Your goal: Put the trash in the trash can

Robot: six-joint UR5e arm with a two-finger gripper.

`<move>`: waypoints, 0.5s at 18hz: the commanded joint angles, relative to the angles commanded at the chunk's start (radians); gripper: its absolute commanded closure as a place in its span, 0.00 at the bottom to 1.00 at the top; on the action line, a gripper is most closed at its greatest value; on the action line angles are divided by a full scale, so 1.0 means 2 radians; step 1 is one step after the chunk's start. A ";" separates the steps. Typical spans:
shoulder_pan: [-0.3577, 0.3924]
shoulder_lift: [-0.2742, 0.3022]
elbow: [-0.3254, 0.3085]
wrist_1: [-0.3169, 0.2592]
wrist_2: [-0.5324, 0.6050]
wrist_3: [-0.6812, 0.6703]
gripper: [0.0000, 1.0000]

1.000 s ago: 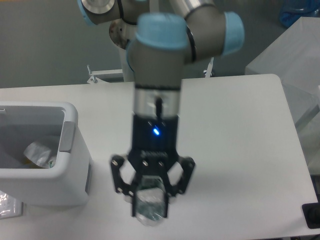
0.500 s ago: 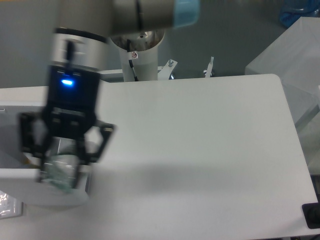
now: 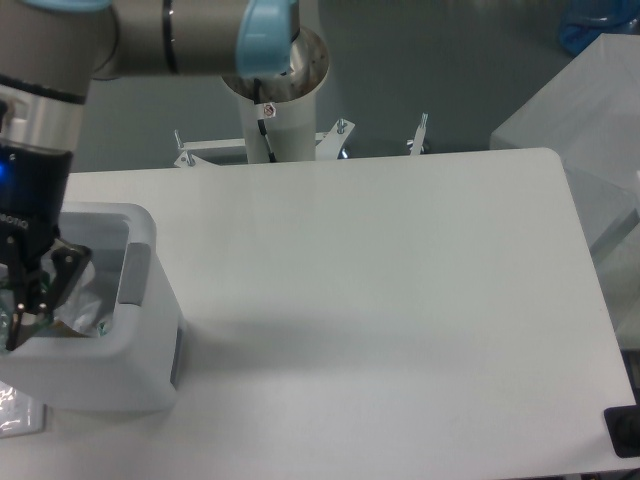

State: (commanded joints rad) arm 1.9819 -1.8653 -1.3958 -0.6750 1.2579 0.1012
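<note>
The white trash can (image 3: 105, 375) stands at the table's left edge, its grey panel (image 3: 134, 272) facing right. A crumpled clear wrapper (image 3: 78, 314) lies inside it. My gripper (image 3: 10, 335) hangs over the can's opening, half cut off by the left edge of the view. Its right finger (image 3: 30, 310) presses against a pale greenish sliver of the small clear bottle (image 3: 7, 322). The left finger is out of view.
The arm's base column (image 3: 272, 95) rises behind the table's far edge, with metal brackets (image 3: 345, 135) beside it. A clear plastic piece (image 3: 15, 415) lies on the table at the can's front left corner. A grey box (image 3: 590, 110) stands off the table's right side.
The gripper has swung left with the bottle, from the table's front middle to above the can's rim, and is still at about the same height.
</note>
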 joint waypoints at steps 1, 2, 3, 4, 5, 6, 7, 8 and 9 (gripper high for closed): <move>-0.001 0.002 -0.004 0.000 -0.001 0.002 0.43; -0.005 0.003 -0.006 0.000 -0.001 0.003 0.41; -0.010 0.005 -0.009 0.000 -0.001 0.004 0.31; -0.011 0.005 -0.010 0.000 0.000 0.005 0.21; -0.011 0.008 -0.012 -0.001 0.000 0.011 0.11; -0.011 0.009 -0.016 0.000 0.000 0.018 0.00; -0.011 0.011 -0.015 0.000 -0.001 0.017 0.00; -0.008 0.017 -0.017 0.000 -0.007 0.015 0.00; -0.005 0.017 -0.018 0.000 -0.010 0.016 0.00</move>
State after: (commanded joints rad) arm 1.9726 -1.8316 -1.4327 -0.6750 1.2380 0.1334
